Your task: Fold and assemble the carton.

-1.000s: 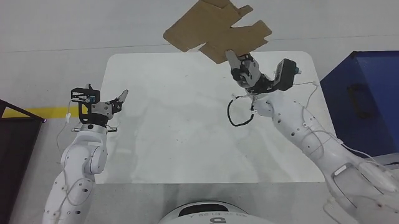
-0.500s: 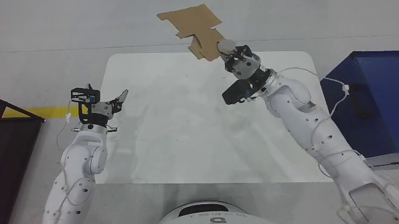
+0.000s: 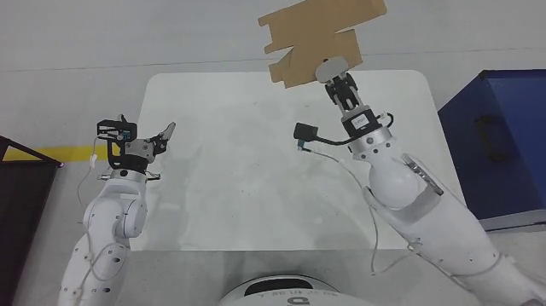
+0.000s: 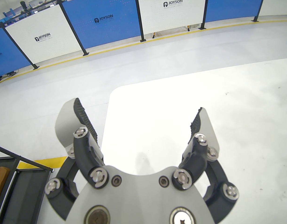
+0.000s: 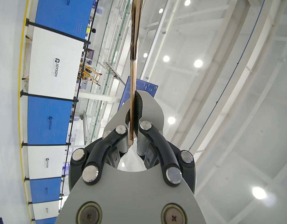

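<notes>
**Carton** [image 3: 322, 29]: flat brown cardboard blank, unfolded, with notched flaps. It is held in the air above the table's far edge, clear of the surface. In the top view its long axis runs from the near left to the far right. In the right wrist view the carton [image 5: 135, 36] is edge-on and extends straight from the fingers, with the ceiling lights behind. It may lean slightly, but the angle is hard to judge.

**Right gripper** [image 3: 334, 74] [image 5: 133, 103]: points nearly level toward the far side, tilted slightly up, pads pinching the carton's near edge.

**Left gripper** [image 3: 160, 138] [image 4: 138, 106]: fingers spread wide with nothing between them, above the table's left edge.

**Table** [image 3: 239, 178] [image 4: 181, 99]: white top, rounded corners, faint scuffs.

**Room:** pale grey floor with a yellow line [image 3: 60, 151], a blue bin [image 3: 503, 135] to the right, and blue and white fence panels [image 4: 171, 3] beyond.
</notes>
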Controlling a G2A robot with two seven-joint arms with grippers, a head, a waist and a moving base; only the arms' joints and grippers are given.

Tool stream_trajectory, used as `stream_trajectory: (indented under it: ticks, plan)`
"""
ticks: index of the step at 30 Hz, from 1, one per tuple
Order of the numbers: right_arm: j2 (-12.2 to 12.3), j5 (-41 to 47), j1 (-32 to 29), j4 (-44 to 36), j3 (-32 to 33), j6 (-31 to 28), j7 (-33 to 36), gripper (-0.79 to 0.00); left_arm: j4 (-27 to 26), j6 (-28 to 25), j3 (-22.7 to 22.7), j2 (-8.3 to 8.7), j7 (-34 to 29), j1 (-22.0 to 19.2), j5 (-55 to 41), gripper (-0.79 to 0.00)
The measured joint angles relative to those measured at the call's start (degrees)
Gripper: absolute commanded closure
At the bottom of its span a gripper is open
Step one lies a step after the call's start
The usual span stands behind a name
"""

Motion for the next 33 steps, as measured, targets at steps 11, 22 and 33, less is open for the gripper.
stream_trajectory:
  ticks: [11,22,33]
  plan:
    - [4.21,1.66,2.73,-0.79,-9.69,7.37,8.66,0.0,0.0,0.0,0.0,0.0,0.0,0.0,0.0,-0.785]
    - [5.23,67.06,-0.28,8.71,-0.33,23.45,-49.95,0.0,0.0,0.0,0.0,0.0,0.0,0.0,0.0,-0.785]
    - [-2.95,111.05,12.83,37.72,-14.57,-19.95,-95.37,0.0,0.0,0.0,0.0,0.0,0.0,0.0,0.0,-0.785]
